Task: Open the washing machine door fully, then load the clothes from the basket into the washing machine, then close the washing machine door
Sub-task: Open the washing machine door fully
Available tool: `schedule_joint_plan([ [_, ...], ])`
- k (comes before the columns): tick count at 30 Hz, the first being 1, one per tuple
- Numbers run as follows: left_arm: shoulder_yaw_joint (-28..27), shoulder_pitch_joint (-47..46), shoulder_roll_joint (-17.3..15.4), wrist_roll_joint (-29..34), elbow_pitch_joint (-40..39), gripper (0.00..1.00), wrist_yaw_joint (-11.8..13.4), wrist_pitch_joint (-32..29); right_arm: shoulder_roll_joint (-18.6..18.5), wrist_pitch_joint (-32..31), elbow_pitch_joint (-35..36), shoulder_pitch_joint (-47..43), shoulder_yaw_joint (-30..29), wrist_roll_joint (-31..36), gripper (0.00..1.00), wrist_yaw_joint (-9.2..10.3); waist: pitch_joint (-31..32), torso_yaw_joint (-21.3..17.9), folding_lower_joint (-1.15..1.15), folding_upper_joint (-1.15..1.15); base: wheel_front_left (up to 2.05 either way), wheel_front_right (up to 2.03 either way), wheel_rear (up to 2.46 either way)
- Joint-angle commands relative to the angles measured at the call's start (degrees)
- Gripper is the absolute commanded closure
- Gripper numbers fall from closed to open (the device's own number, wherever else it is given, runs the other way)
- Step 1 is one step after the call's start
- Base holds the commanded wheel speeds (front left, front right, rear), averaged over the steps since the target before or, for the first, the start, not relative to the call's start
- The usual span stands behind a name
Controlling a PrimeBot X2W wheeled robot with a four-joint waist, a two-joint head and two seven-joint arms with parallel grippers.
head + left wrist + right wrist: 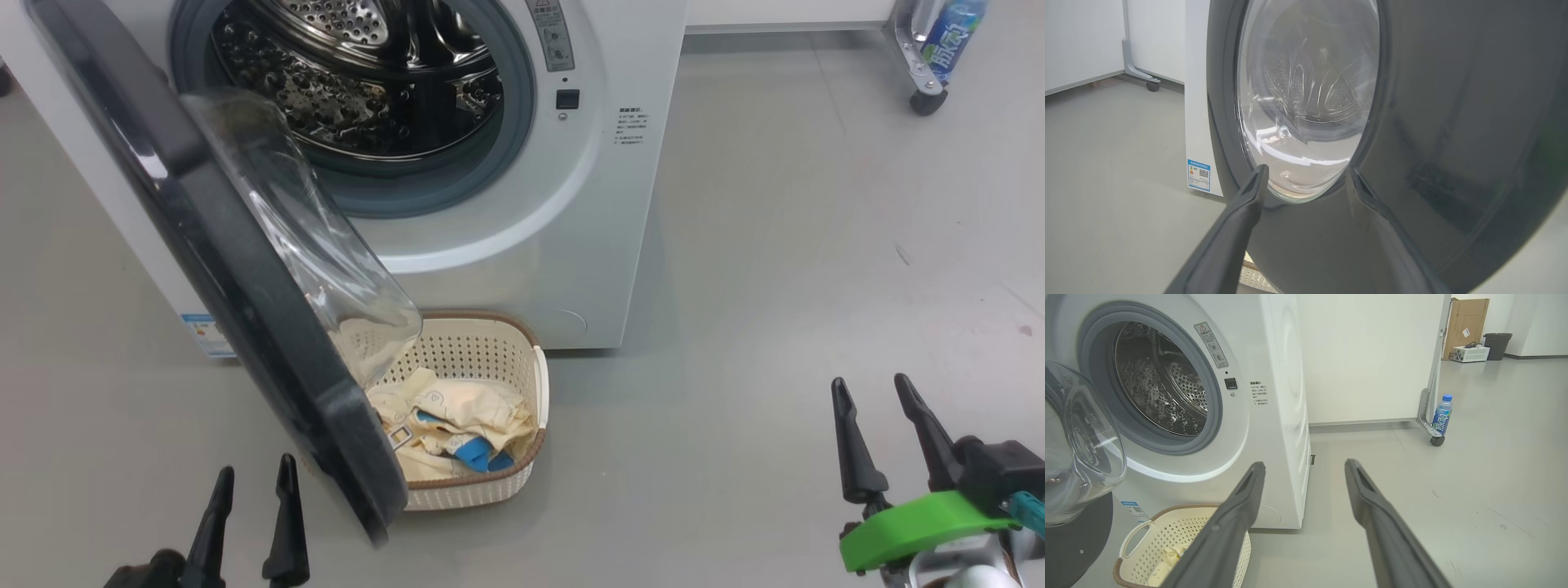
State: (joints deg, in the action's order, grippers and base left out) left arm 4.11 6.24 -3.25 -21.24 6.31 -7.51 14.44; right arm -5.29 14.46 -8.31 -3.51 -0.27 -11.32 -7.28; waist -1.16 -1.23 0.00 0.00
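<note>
From the head: washing machine door point(253, 310) swung out from the washing machine point(571, 229), screening the left half of the basket point(482, 347) on the floor point(775, 286), clothes point(457, 425) piled inside. Left claw point(256, 464) and right claw point(870, 380) spread wide, holding nothing. From the left wrist: door's black ring just ahead, blocking the way; blue energy label point(1198, 174) low beside it. From the right wrist: bare drum point(1163, 388), basket below, bottle point(1442, 415) by a caster point(1437, 440) well to the right.
</note>
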Motion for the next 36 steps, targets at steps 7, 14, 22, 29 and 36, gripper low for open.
schedule_joint_plan([
  [7,-1.9,-1.2,-0.7,0.1,-1.5,0.00,0.0,0.6,-0.2,0.5,1.9,0.5,0.3,0.8,0.00,-0.21,0.2,0.1,0.00,0.00,0.00,0.00,0.00],
  [14,-1.8,-1.2,-0.9,0.1,-1.4,0.00,0.0,0.6,0.1,0.5,1.4,0.3,0.4,0.8,0.00,-0.21,0.3,0.2,0.00,0.00,0.00,0.00,0.00],
  [22,-1.8,-1.2,-0.9,0.2,-1.5,0.00,0.0,0.6,0.2,0.5,0.2,0.4,0.7,0.7,0.00,-0.21,0.3,0.4,0.00,0.00,0.00,0.00,0.00],
  [29,-1.9,-1.1,-1.0,0.3,-1.6,0.00,0.0,0.6,0.1,0.5,-0.4,0.3,0.8,0.5,0.00,-0.21,0.5,0.6,0.00,0.00,0.00,0.00,0.00],
  [36,-1.9,-0.9,-1.0,0.4,-1.7,0.00,0.0,0.6,0.1,0.5,-0.4,0.4,0.9,0.4,0.00,-0.21,0.5,0.6,0.00,0.00,0.00,0.00,0.00],
])
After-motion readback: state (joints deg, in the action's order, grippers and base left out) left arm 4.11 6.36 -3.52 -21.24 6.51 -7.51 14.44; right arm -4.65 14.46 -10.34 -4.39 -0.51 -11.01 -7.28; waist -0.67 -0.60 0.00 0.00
